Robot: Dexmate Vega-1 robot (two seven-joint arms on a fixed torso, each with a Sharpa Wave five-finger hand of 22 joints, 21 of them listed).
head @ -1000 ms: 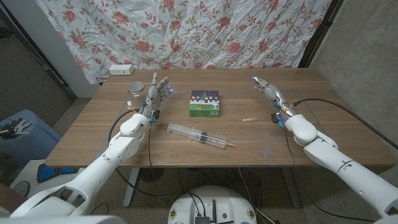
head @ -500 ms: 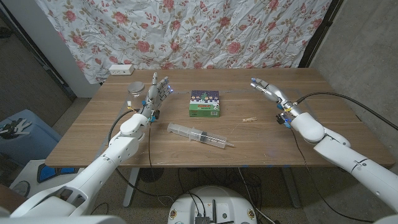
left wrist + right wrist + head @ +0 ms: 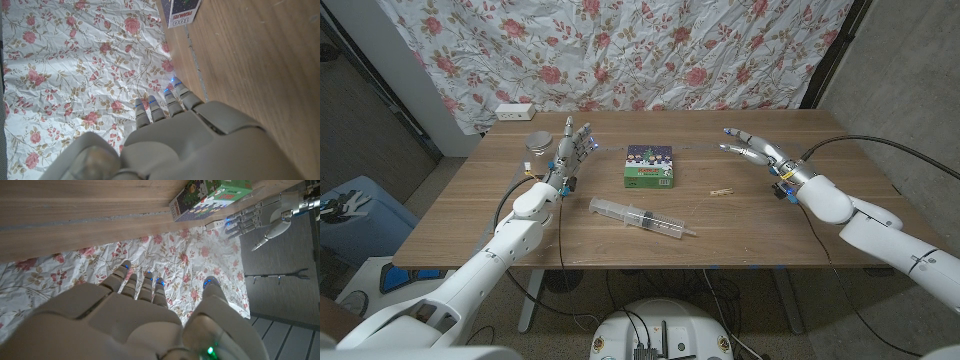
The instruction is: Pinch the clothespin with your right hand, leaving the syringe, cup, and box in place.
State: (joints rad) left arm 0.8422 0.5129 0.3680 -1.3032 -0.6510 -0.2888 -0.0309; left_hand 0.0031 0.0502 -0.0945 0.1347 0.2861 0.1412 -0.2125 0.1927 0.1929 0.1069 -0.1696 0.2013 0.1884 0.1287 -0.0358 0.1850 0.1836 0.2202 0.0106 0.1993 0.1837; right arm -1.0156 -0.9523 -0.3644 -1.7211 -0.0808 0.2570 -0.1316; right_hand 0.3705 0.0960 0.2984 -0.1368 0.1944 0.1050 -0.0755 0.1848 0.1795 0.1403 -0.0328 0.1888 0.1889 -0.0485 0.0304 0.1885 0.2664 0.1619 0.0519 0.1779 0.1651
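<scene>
The small pale wooden clothespin (image 3: 722, 192) lies on the grained wooden table (image 3: 820, 215); the right hand (image 3: 752, 149) hovers nearby, fingers spread, holding nothing.

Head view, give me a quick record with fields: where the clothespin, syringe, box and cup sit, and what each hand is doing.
clothespin: on the table, right of the box, untouched
syringe: lying in front of the box
box: mid-table, green
cup: far left, beside the left hand
left hand: open, fingers up, holding nothing
right hand: open, beyond the clothespin, not touching it
</scene>
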